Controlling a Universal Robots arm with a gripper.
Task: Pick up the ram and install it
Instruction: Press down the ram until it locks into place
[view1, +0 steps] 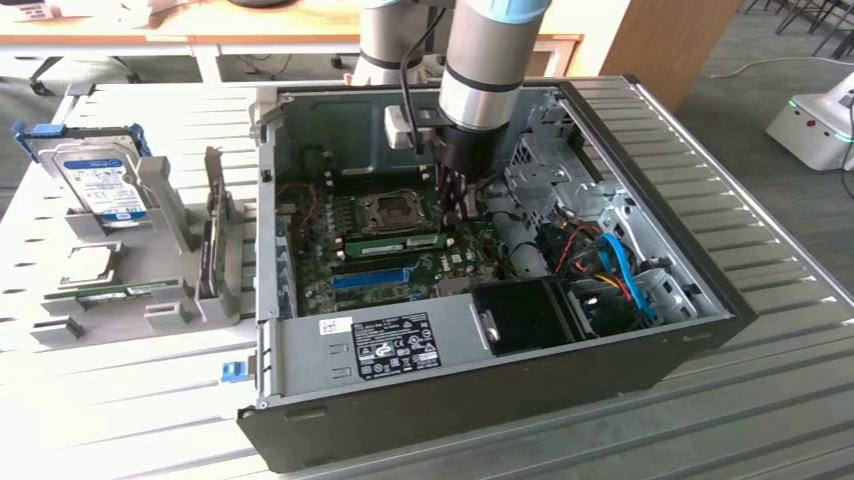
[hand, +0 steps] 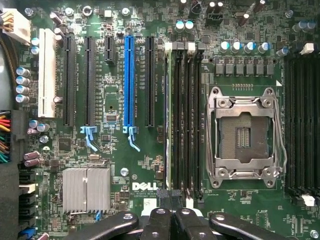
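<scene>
— What did we see of the end effector (view1: 457, 214)?

— It hung low inside the open computer case (view1: 534, 400), over the green board. In the wrist view its fingers (hand: 159, 225) were pressed together with nothing between them, so we noted it as closed and empty.

— And the ram (view1: 400, 243)?

— We found it standing on edge in a slot on the board, just beside the fingertips and a little below them. We could not tell whether the fingertips touched it.

— What else lay close by?

— The row of dark memory slots (hand: 187, 115) ran straight out from the fingertips. The processor socket (hand: 243, 132) sat near them on one side, and the blue slot (hand: 129, 80) near them on the other.

— Did we see another stick?

— Yes, a second green stick (view1: 118, 292). It lay well away from the end effector, outside the case, on edge in a grey holder (view1: 174, 300) on the counter (view1: 747, 420). A hard drive (view1: 104, 180) stood in the same holder, just as far from the fingers.
</scene>
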